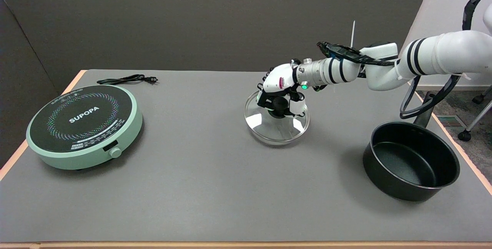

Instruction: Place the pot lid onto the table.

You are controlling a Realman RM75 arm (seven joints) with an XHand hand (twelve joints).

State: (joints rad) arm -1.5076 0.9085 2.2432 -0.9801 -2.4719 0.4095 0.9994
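- The right hand [280, 92] reaches in from the right side and sits over the middle of the grey bench [200, 195].
- Its fingers [295, 107] curl down around the black knob [280, 105] on top of the pot lid [276, 120], so the hand is holding the lid by its knob.
- The pot lid is round and made of clear glass with a shiny rim. It is near the middle of the bench, a bit to the right.
- The lid looks a little tilted. Its lower edge is down at the bench, but I cannot tell if it rests flat there.
- The black pot [411, 160] stands on the right side of the bench, well apart from the lid. It is open on top and has a handle pointing to the back.
- A round green cooker [84, 126] with a black top sits on the left side of the bench.
- Its black cord [127, 79] lies on the bench just behind it.
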